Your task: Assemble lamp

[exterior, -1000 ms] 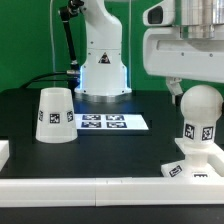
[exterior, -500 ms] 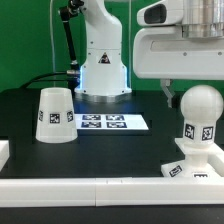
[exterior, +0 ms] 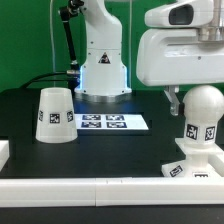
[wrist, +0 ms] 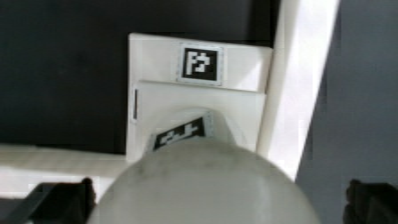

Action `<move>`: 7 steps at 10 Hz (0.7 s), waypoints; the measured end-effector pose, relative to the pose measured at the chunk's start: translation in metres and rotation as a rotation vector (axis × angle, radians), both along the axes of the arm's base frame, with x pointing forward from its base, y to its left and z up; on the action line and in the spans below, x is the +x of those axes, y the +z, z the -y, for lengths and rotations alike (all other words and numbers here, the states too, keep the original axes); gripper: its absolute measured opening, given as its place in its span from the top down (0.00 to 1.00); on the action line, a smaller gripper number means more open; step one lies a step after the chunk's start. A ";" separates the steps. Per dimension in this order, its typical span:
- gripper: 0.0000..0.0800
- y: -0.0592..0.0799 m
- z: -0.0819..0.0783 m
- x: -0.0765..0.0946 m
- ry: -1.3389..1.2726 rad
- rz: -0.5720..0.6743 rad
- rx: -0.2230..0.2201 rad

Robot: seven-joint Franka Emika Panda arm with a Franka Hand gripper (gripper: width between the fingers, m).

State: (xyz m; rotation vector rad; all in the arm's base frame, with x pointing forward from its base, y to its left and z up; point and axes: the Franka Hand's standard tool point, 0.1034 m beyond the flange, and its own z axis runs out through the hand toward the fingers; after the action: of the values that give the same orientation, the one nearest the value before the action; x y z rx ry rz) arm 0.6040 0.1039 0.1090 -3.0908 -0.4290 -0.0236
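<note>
The white bulb [exterior: 200, 125] stands upright on the flat square base [exterior: 178, 170] at the exterior view's lower right. My gripper [exterior: 190, 98] hangs over the bulb's round head, open, with one dark finger [exterior: 172, 100] showing beside the head. In the wrist view the bulb [wrist: 196, 180] fills the space between my two fingertips [wrist: 64, 200], above the tagged base [wrist: 178, 100]. The gripper [wrist: 214, 205] holds nothing. The cone-shaped shade [exterior: 54, 115] stands alone on the black table at the exterior view's left.
The marker board [exterior: 103, 122] lies flat mid-table. A white wall [exterior: 90, 190] runs along the table's near edge, right next to the base. The arm's base [exterior: 103, 60] stands behind.
The wrist has turned a lot and the visible finger is still beside the bulb's head. The bulb has shifted slightly right; base and shade have not moved.
</note>
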 end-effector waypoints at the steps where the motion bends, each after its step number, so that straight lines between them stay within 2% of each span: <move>1: 0.13 0.001 0.001 0.001 0.122 0.000 -0.013; 5: 0.13 0.004 0.004 0.004 0.406 -0.001 -0.038; 7: 0.13 0.005 0.002 0.004 0.632 0.002 -0.062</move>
State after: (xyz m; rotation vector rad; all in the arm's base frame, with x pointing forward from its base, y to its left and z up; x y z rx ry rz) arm 0.6084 0.1024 0.1135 -2.8560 -1.3934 -0.0026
